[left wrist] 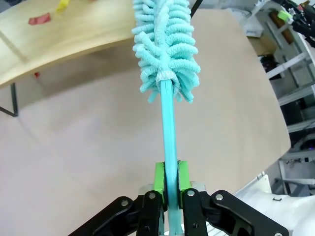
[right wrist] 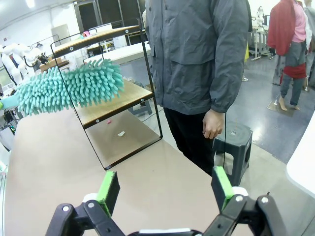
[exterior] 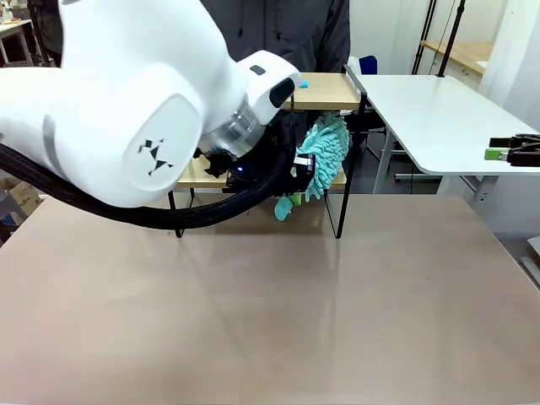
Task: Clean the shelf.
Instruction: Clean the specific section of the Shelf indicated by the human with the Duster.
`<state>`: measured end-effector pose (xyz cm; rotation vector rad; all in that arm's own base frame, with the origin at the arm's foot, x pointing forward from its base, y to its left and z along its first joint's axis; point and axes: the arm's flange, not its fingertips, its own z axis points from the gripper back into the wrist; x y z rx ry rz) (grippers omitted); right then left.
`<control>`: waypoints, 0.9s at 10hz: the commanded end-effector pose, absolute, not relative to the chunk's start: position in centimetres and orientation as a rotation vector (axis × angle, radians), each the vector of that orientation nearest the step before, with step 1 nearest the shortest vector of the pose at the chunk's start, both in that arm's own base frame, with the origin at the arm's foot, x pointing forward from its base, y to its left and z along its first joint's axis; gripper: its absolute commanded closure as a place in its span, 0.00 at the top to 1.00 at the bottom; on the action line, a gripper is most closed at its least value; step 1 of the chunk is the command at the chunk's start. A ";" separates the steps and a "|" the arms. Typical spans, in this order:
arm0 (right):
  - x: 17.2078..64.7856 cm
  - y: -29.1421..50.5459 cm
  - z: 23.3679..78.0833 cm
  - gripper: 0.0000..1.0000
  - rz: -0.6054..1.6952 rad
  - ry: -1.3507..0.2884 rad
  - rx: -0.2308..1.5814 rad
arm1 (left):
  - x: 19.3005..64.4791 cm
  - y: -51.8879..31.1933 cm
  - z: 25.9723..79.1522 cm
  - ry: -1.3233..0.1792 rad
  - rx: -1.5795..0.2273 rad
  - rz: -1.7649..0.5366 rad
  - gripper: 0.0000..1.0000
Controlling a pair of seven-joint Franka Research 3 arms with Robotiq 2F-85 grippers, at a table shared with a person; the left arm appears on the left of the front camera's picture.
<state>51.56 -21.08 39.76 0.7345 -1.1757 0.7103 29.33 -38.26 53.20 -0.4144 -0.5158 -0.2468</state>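
Observation:
The shelf stands at the table's far side, two light boards in a black frame, partly hidden by my left arm. My left gripper is shut on the handle of a teal fluffy duster, whose head sits at the lower board's right end. In the left wrist view, green pads clamp the thin teal handle, and the duster head points past a shelf board carrying a red scrap and a yellow one. My right gripper is open, facing the shelf and the duster from the side.
A person in a dark jacket stands right behind the shelf, a hand hanging down. A white side table is at the right, with my right gripper by its edge. A paper scrap lies under the shelf. A blue bit lies on the top board.

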 end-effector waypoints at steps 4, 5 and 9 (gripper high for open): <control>51.7 -20.9 40.0 1.00 0.715 -1.178 0.732 | 30.7 -40.8 50.6 -0.572 -0.379 -0.161 0.13; 51.7 -20.9 40.0 1.00 0.715 -1.178 0.732 | 31.0 -41.0 50.0 -0.551 -0.370 -0.143 0.13; 51.7 -20.9 40.0 1.00 0.715 -1.178 0.732 | 31.7 -39.7 49.0 -0.494 -0.386 -0.138 0.13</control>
